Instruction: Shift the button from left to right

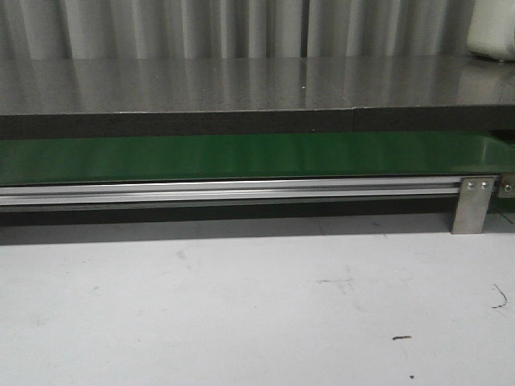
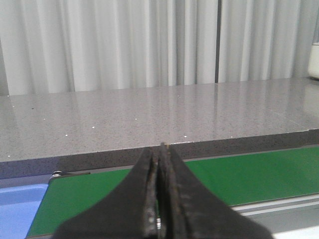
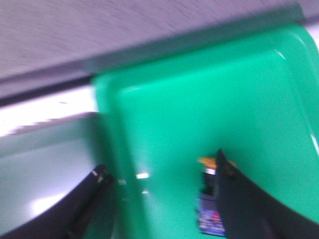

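Right gripper (image 3: pixel 159 184) wide open, empty, over green tray (image 3: pixel 209 94); button (image 3: pixel 210 199) lies lower centre, likely just dropped. Left gripper (image 2: pixel 159 169) closed, empty, parked above belt (image 2: pixel 259 172).

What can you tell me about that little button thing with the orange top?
The button shows only in the blurred right wrist view. It has an orange-yellow head on a dark boxy body, with a bluish, reddish label patch lower down. It sits inside a bright green tray, apparently tilted or on its side. The right gripper is open around it; one finger overlaps it, but contact cannot be judged. The front view does not show it.
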`<state>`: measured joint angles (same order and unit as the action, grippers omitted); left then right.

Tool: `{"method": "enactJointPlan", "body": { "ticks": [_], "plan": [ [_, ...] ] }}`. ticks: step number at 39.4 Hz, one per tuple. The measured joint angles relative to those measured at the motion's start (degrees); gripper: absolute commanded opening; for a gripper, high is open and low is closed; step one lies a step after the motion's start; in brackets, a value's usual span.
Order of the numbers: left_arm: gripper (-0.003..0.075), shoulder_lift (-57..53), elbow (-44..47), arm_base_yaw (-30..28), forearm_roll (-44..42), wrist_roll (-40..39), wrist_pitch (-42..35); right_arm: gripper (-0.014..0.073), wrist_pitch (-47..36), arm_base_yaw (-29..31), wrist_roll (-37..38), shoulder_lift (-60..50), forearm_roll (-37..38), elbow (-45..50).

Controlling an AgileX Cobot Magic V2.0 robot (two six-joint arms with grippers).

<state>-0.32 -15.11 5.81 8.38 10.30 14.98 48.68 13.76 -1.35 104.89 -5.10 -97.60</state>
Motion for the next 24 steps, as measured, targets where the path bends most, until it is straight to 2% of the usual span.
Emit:
{"method": "enactJointPlan", "body": {
  "ticks": [6,11,18,24],
  "plan": [
    [-0.0021,0.0,0.0,0.0,0.0,0.0,0.0,0.0076,1.2,-7.7,0.0,-3.4,-0.4,-0.4],
    [-0.0021,0.0,0.0,0.0,0.0,0.0,0.0,-0.0072,2.5,-14.4,0.0,-5.0,-0.9,-0.2],
    [-0.0021,0.0,0.0,0.0,0.0,0.0,0.0,-0.0068,0.9,-21.7,-0.5,-9.3,-1.0,5.2],
    [-0.0021,0.0,0.0,0.0,0.0,0.0,0.0,-0.0068,-7.2,-25.8,-0.7,-17.6,-1.0,15.3]
  ]
}}
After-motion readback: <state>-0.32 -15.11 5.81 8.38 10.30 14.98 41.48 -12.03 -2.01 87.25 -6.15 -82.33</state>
